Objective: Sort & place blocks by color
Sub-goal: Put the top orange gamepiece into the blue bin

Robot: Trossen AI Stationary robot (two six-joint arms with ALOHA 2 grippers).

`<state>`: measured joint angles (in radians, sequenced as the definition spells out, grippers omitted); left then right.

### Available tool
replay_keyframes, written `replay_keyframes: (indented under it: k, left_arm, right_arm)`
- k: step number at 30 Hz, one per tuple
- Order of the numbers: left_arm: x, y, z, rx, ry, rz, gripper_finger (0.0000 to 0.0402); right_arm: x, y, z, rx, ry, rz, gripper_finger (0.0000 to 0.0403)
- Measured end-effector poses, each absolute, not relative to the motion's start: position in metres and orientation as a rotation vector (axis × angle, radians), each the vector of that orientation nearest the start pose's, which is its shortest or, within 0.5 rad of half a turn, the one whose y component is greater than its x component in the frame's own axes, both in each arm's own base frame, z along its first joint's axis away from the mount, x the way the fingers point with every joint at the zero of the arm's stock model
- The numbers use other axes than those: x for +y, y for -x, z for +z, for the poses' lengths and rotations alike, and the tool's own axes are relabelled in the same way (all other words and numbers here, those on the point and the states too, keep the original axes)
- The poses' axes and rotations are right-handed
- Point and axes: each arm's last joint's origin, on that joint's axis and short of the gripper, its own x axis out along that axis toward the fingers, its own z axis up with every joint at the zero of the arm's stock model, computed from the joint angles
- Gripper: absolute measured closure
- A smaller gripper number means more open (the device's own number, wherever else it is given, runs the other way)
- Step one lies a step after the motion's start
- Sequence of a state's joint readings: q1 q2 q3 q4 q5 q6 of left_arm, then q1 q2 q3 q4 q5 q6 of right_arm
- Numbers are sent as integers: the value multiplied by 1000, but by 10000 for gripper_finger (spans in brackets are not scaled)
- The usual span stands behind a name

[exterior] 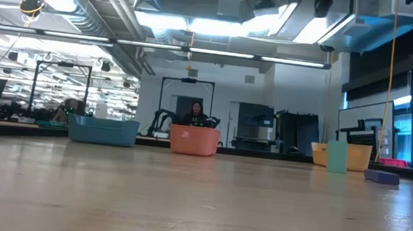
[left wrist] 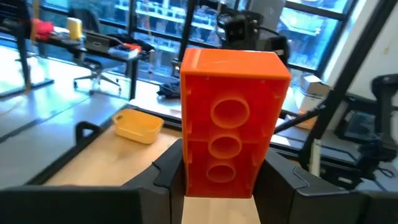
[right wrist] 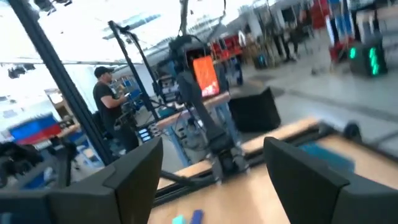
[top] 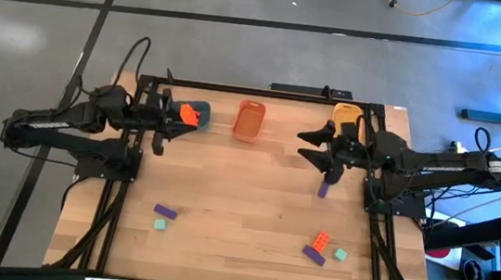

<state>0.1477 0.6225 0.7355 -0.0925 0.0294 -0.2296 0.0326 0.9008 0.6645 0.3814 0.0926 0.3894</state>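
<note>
Orange tray (top: 249,120) sits mid-rear on the table. To its left, the left gripper (top: 181,115) is clamped on an orange-red brick (top: 187,114) over the blue-grey tray (top: 198,112); the left wrist view alone shows the brick's (left wrist: 230,127) three round sockets between the fingers (left wrist: 169,169). To the tray's right, the right gripper (top: 309,146) hangs spread and empty beside the yellow tray (top: 347,117), a purple brick (top: 323,191) lying just beyond it. Only the high view shows all the loose blocks (top: 319,245) nearer the front edge.
</note>
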Motion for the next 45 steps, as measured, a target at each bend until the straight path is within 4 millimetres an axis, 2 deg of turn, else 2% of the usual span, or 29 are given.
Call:
replay_keyframes:
  k: [3,8,15,27,30,33,39,42,45]
  left_arm:
    - [15,-144,338,-93,250,81,275]
    - [12,-145,321,-179,274,87,275]
    - [12,-137,325,-217,274,100,275]
    - [13,-138,324,-210,283,113,275]
    - [16,-138,333,-230,293,143,275]
    - [27,-145,346,-185,268,225,275]
    - [74,-161,358,205,240,519,275]
    - [105,-166,349,410,257,615,275]
    - [135,-169,325,548,369,673,275]
  right_arm:
    - [5,-203,327,-163,-320,-5,122]
    - [6,-204,326,-154,-314,36,122]
    - [6,-204,326,-152,-312,35,122]
    - [6,-204,326,-153,-309,34,122]
    - [6,-204,326,-153,-310,33,122]
    - [6,-204,326,-152,-315,33,122]
    - [6,-204,326,-151,-340,35,122]
    - [6,-204,326,-150,-340,35,122]
    - [6,-204,326,-146,-343,34,122]
